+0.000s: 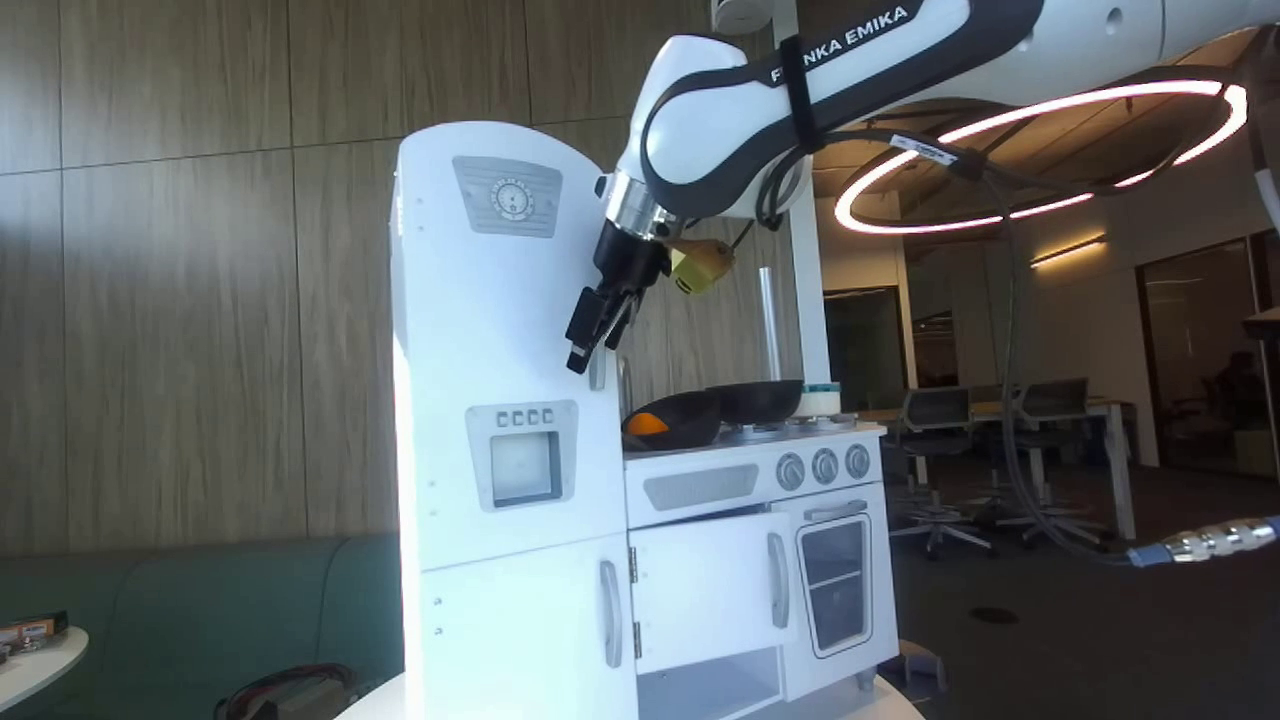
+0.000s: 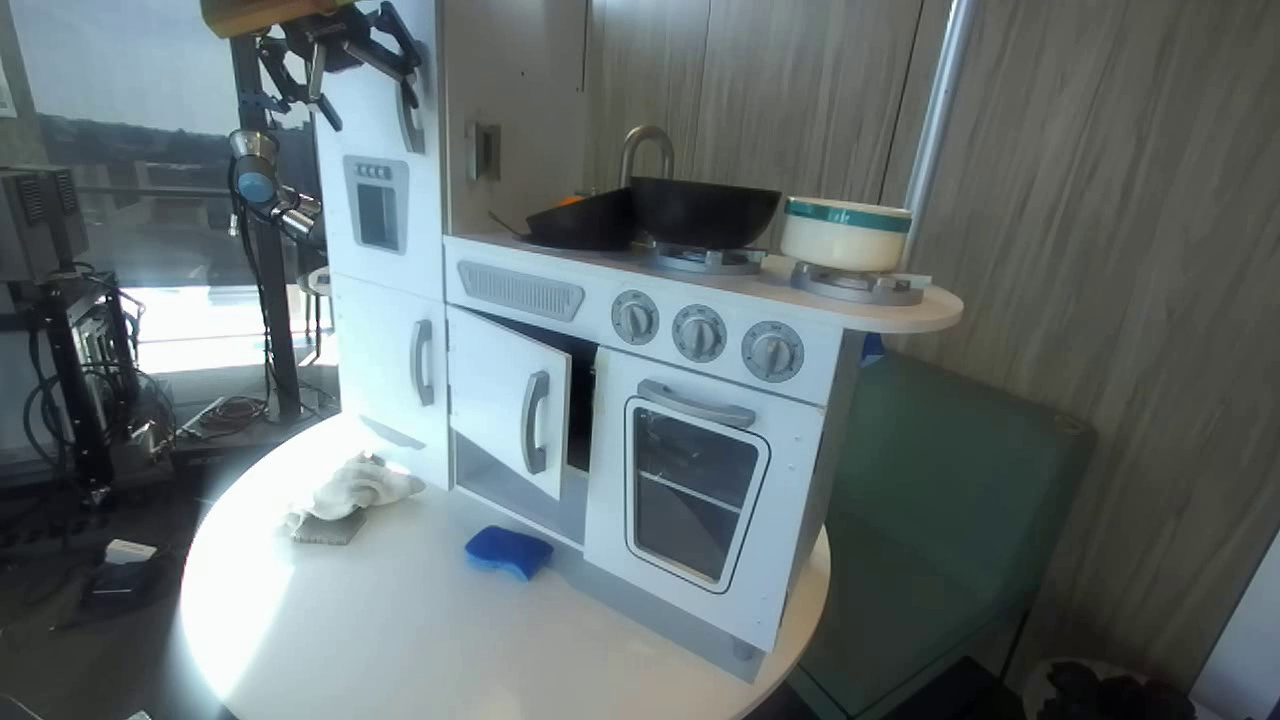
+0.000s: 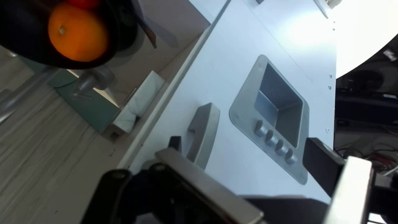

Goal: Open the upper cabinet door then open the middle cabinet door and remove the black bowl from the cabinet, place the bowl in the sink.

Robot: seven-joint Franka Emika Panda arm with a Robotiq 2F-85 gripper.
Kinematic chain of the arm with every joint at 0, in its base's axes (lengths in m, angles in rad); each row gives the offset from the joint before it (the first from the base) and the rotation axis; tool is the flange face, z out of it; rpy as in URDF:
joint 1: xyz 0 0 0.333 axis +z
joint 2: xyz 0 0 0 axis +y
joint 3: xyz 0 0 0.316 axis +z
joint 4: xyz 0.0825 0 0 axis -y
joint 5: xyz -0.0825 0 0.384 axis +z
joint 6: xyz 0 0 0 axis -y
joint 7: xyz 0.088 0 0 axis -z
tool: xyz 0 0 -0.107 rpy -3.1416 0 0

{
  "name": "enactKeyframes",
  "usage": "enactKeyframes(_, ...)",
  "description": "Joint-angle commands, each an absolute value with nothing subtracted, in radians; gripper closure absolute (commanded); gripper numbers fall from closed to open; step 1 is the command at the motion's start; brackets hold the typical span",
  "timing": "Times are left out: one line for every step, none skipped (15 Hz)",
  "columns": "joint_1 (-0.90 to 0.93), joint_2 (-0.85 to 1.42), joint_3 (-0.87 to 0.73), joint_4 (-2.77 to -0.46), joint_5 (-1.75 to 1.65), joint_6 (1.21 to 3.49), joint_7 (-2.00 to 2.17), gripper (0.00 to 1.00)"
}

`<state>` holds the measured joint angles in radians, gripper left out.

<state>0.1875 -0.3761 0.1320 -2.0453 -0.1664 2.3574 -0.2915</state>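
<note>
Likely step: opening upper cabinet door [image 1: 510, 345], closed ahead of me
My tool [image 1: 594, 358] spread near its handle [image 3: 210, 133]; next should be straddle, pinch, pull; can't pick out black bowl

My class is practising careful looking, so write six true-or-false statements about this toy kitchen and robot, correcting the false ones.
1. The gripper is open. True.
2. The middle cabinet door is fully shut. False: this door stands ajar.
3. The upper cabinet door is wide open. False: this door looks shut.
4. A blue sponge lies on the round table. True.
5. The cream pot sits on the round table. False: the pot is on a burner.
6. An orange fruit sits in a black pan. True.
</note>
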Motion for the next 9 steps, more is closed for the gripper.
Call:
enactKeyframes(0.216, -0.403, 0.116, -2.042, -0.117, 2.322, -0.343, 0.00)
enactKeyframes(0.222, -0.415, 0.111, -2.047, -0.101, 2.304, -0.354, 0.00)
enactKeyframes(0.220, -0.431, 0.110, -2.055, -0.098, 2.292, -0.354, 0.00)
enactKeyframes(0.224, -0.442, 0.108, -2.057, -0.087, 2.268, -0.360, 0.00)
enactKeyframes(0.226, -0.455, 0.107, -2.062, -0.081, 2.243, -0.360, 0.00)
enactKeyframes(0.227, -0.465, 0.106, -2.057, -0.072, 2.182, -0.362, 0.00)
enactKeyframes(0.221, -0.475, 0.109, -2.050, -0.075, 2.115, -0.349, 0.00)
enactKeyframes(0.213, -0.491, 0.110, -2.050, -0.080, 2.073, -0.337, 0.00)
enactKeyframes(0.204, -0.502, 0.112, -2.037, -0.086, 1.993, -0.319, 0.00)
